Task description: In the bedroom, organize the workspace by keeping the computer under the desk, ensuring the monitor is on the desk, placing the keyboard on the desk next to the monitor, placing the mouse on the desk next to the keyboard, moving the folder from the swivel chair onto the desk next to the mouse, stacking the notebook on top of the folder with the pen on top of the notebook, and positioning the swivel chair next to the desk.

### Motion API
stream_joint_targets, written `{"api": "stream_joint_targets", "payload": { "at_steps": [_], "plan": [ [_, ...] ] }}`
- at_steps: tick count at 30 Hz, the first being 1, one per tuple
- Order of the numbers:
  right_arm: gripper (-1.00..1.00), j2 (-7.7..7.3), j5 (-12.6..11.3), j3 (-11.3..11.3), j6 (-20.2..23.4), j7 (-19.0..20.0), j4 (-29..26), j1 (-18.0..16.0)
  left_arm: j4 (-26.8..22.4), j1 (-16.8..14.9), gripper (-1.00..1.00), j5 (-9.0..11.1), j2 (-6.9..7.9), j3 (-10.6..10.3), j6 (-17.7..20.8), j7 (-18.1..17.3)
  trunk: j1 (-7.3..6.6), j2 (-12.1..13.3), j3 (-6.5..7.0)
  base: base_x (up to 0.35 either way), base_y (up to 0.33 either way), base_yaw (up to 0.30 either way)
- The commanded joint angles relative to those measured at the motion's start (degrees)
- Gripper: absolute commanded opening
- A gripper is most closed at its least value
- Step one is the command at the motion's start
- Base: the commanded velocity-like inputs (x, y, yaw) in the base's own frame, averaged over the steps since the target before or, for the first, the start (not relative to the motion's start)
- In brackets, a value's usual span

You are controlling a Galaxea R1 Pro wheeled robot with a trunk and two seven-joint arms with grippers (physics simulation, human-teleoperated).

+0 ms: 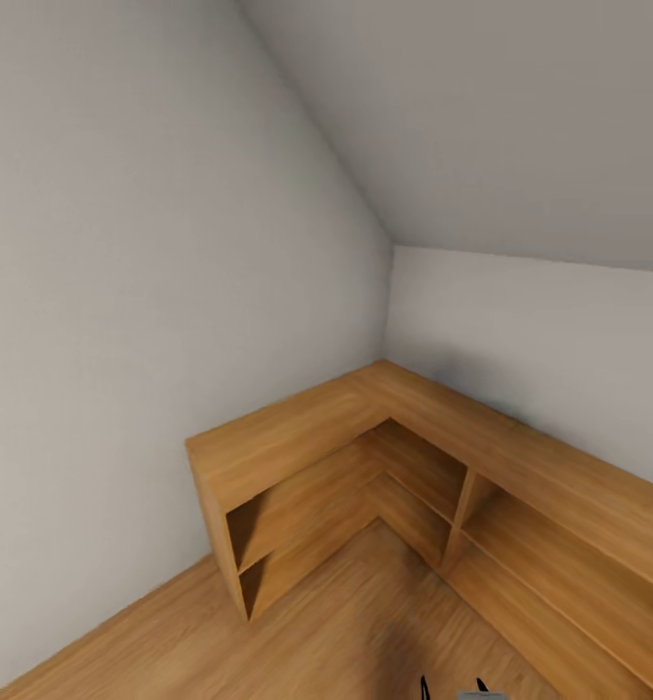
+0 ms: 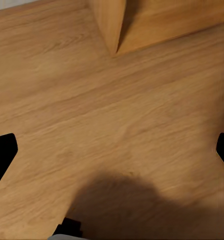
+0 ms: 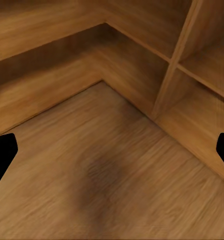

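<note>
Nearest the robot, a warm-toned wood plank floor (image 1: pixel 297 632) spreads under both arms, darkened by a soft shadow (image 1: pixel 404 632) that the robot casts. The left gripper (image 2: pixel 112 150) hangs over bare boards with its black fingertips (image 2: pixel 2 155) spread wide to either edge of the left wrist view, nothing between them. The right gripper (image 3: pixel 112 150) hangs likewise over the floor, its black fingertips (image 3: pixel 2 155) spread wide and holding nothing.

Beyond the floor stands a low L-shaped shelf unit of honey-coloured wood (image 1: pixel 297 428), tucked into the room's corner, its open compartments facing the robot. The right wrist view looks into the unit's inner corner, where the shelves and an upright divider (image 3: pixel 174 55) meet; the left wrist view catches one outer end panel (image 2: pixel 109 22) of the unit where it meets the floor. Farthest, in the head view, plain pale grey walls (image 1: pixel 152 243) rise to a sloping ceiling (image 1: pixel 521 117).

At the head view's lower edge, small dark and pale grey parts (image 1: pixel 458 688) of the robot are cut off and hard to make out. The desk, computer, chair and other workspace items lie outside these frames
</note>
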Motion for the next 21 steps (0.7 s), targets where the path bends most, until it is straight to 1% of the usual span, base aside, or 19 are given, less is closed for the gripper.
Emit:
{"api": "stream_joint_targets", "payload": {
  "at_steps": [1, 5, 16, 21],
  "plan": [
    [1.0, 0.06, -0.03, 0.47, 0.36, -0.53, 0.01, -0.05, 0.0, -0.03, 1.0, 0.49, 0.07, -0.44, -0.3, 0.46, 0.04, -0.07, -0.11, 0.18, 0.034, -0.3],
    [1.0, 0.1, -0.06, 0.4, 1.14, -0.53, -0.02, -0.05, -0.03, -0.03, 1.0, 0.49, 0.07, -0.36, -0.36, 0.43, 0.04, -0.07, -0.15, 0.071, 0.014, -0.3],
    [1.0, 0.05, -0.06, 0.28, 1.29, -0.51, 0.0, -0.05, -0.04, -0.03, 1.0, 0.49, 0.07, -0.34, -0.45, 0.42, 0.04, -0.07, -0.17, 0.008, 0.002, -0.3],
    [1.0, 0.05, -0.06, 0.27, 1.3, -0.51, 0.0, -0.05, -0.04, -0.03, 1.0, 0.49, 0.07, -0.33, -0.46, 0.42, 0.04, -0.07, -0.17, 0.002, 0.136, -0.3]
  ]
}}
